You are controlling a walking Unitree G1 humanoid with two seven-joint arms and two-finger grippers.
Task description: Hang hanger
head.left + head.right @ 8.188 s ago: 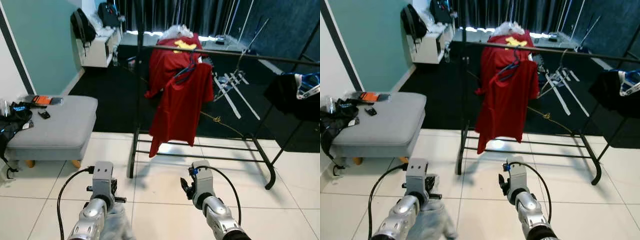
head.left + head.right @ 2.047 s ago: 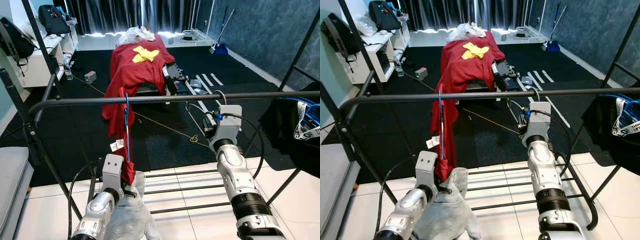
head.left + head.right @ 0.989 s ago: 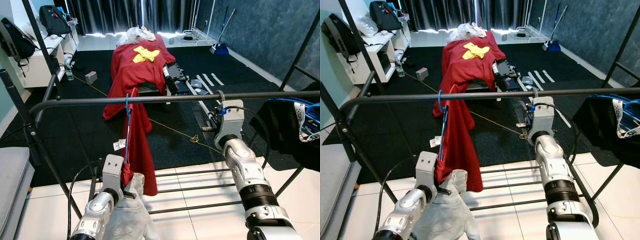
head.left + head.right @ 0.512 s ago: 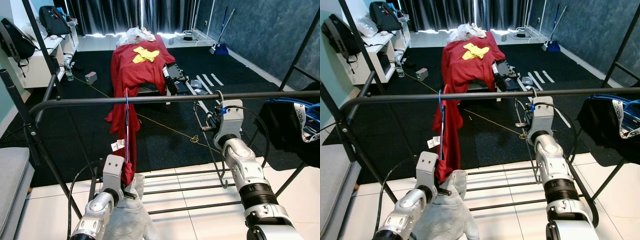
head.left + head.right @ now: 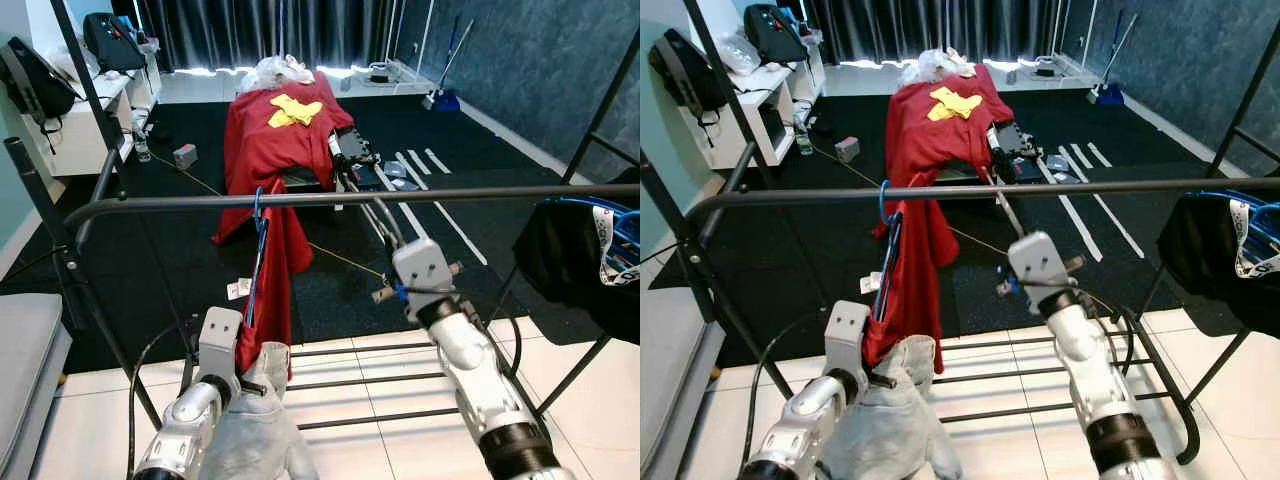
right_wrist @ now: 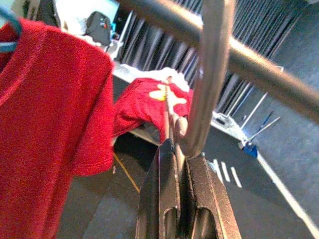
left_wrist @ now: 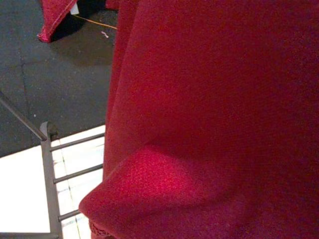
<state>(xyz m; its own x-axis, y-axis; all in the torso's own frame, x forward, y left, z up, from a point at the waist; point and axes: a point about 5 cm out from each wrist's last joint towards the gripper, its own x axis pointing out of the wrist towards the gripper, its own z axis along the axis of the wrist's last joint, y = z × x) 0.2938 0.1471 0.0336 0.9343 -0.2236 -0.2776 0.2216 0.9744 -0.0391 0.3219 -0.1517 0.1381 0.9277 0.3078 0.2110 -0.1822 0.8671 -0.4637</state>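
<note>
in the left eye view, the black metal clothes rail (image 5: 450, 192) crosses in front of me. my right gripper (image 5: 390, 232) is raised just under it, near the middle. my left gripper (image 5: 240, 372) is low, at the sleeve of a red t-shirt (image 5: 275, 260) that hangs from the rail on a blue plastic hanger (image 5: 258, 205). a grey cloth (image 5: 250, 430) lies beside that arm.

the right eye view shows the same scene and adds nothing new for me.

the left wrist view is very close to the red fabric, with the lower bars of the rack behind. whether this gripper has hold of the shirt, i cannot tell.

the right wrist view gives what the head views do not. the two black fingers are pressed together on the neck of a thin silver metal hanger (image 6: 209, 74), with no gap between them. its hook stands up at the rail, but i cannot tell whether it is over the rail or only in front of it.

i judge the hanger to be light, stiff and smooth, so it may turn or slip between the fingers. the neck under the hook looks to me the right place to hold it, since the hook stays free.
</note>
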